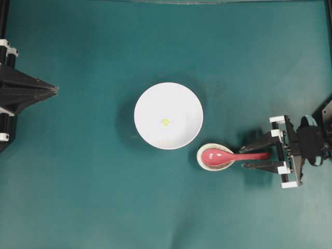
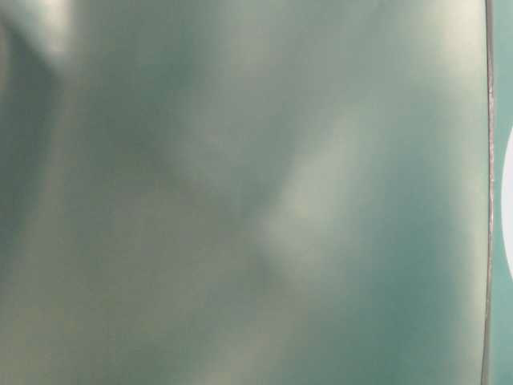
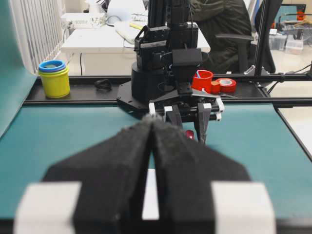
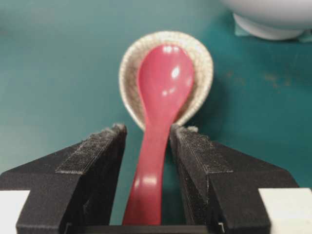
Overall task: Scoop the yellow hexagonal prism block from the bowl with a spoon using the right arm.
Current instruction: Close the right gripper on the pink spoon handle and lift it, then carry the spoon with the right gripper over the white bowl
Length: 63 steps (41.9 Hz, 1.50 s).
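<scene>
The white bowl (image 1: 168, 98) sits mid-table with the tiny yellow hexagonal prism block (image 1: 165, 122) inside it. The pink-red spoon (image 1: 218, 155) lies with its scoop in a small speckled spoon rest (image 1: 201, 162) to the bowl's lower right. My right gripper (image 1: 245, 156) is open and straddles the spoon's handle. In the right wrist view the fingers flank the handle (image 4: 156, 161) with small gaps on both sides, and my right gripper (image 4: 147, 130) sits just behind the scoop (image 4: 165, 78). My left gripper (image 1: 52, 89) is shut and empty at the far left, also in its wrist view (image 3: 152, 122).
The bowl's foot (image 4: 273, 24) shows at the top right of the right wrist view. Beyond the table's far edge stand a yellow cup stack (image 3: 54, 78) and a red cup (image 3: 204, 80). The table-level view is a blurred teal surface.
</scene>
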Each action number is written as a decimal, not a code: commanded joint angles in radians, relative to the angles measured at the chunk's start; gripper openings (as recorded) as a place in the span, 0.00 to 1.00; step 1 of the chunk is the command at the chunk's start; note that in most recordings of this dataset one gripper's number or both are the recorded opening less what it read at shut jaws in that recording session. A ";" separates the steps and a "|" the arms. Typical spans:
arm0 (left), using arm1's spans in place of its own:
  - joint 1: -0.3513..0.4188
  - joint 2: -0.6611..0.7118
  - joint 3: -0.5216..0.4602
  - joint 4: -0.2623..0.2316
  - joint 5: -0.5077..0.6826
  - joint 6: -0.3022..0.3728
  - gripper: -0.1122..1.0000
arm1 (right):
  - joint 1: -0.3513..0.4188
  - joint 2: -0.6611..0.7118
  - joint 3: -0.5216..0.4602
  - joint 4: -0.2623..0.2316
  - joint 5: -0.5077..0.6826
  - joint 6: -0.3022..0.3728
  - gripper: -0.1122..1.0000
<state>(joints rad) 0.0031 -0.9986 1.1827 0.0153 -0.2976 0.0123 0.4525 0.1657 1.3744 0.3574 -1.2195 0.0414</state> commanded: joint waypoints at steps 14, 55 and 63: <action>0.000 0.006 -0.026 0.003 -0.005 0.000 0.10 | 0.003 -0.005 -0.014 0.026 0.018 0.003 0.55; 0.000 0.006 -0.026 0.003 0.025 0.000 0.10 | -0.021 -0.225 -0.046 0.038 0.170 0.006 0.29; 0.002 0.005 -0.026 0.003 0.029 0.000 0.10 | -0.101 -0.364 -0.087 0.038 0.374 -0.018 0.29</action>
<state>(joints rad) 0.0015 -0.9986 1.1827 0.0153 -0.2654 0.0123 0.3850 -0.1350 1.3162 0.3927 -0.9219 0.0322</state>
